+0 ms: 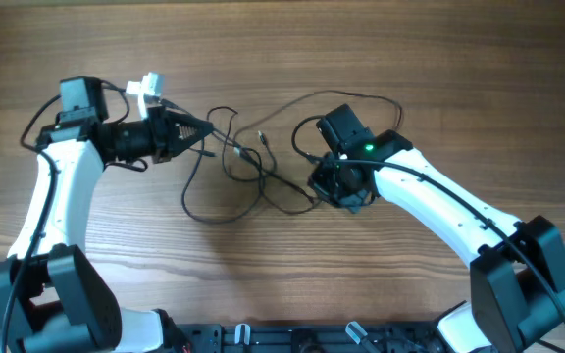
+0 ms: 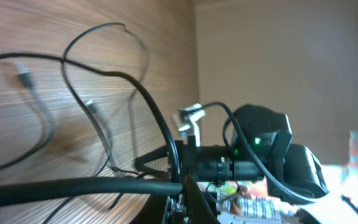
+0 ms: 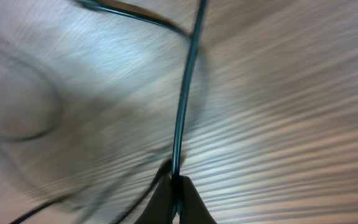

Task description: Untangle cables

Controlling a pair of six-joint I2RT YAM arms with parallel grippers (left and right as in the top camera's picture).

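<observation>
Wooden table [image 1: 459, 59]; only right wrist view shows right gripper [image 3: 178, 182] pinching a cable [image 3: 188, 93].

White arm links [image 1: 42, 201]; black joints [image 1: 126, 140]; black left claw [image 1: 204, 129]; green wrist light [image 1: 369, 149].

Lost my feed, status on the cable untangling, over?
Left gripper, right gripper shut, each pinching thin black cables. Loops tangled between them. Nothing blocking.

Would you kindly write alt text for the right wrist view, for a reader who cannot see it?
The right gripper has its fingertips closed on a thin black cable that runs up across the wooden table. The picture is blurred.
</observation>
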